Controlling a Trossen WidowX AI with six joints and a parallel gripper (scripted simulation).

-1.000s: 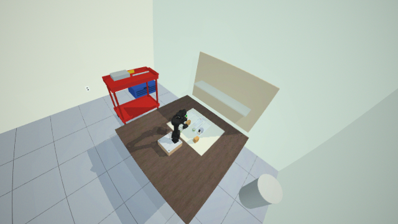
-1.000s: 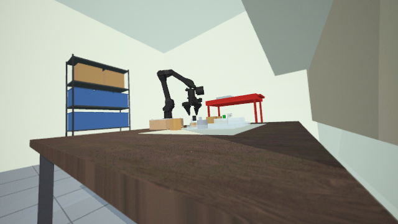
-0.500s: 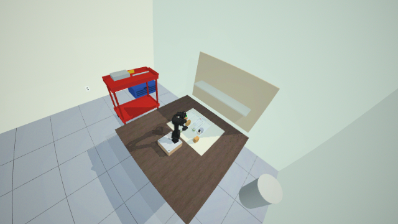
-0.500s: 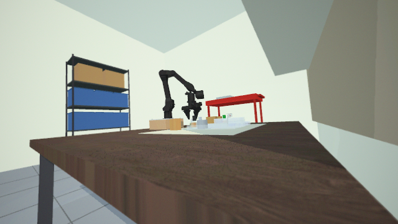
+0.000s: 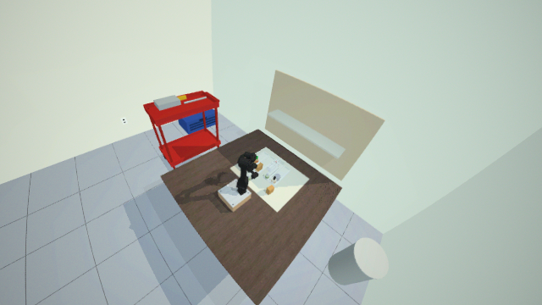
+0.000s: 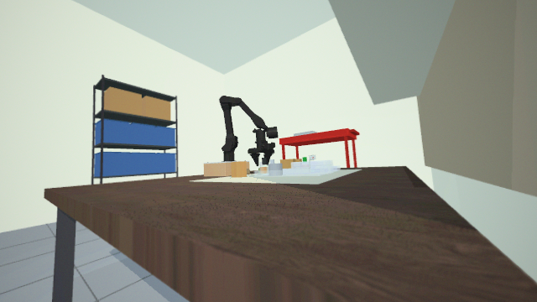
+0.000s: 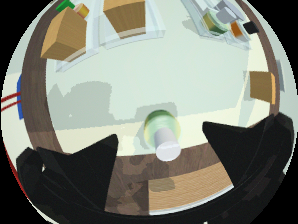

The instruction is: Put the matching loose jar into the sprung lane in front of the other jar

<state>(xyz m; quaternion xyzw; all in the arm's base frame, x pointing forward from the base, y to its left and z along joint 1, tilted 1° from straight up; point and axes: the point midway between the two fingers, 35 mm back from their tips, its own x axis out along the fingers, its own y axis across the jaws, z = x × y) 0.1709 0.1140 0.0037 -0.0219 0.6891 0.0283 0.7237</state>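
In the wrist view a jar with a green label and a white lid stands upright on the pale mat, close to the mat's near edge. My gripper is open. It hangs above this jar with one black finger on each side, not touching it. Clear lanes lie at the far side of the mat. One at the upper right holds small jars; I cannot tell their labels. In the top and exterior views the jars are too small to tell apart.
Two clear lanes hold brown boxes. A loose brown block lies on the mat to the right. The arm's base plate sits on the wooden table. A red cart stands beyond the table.
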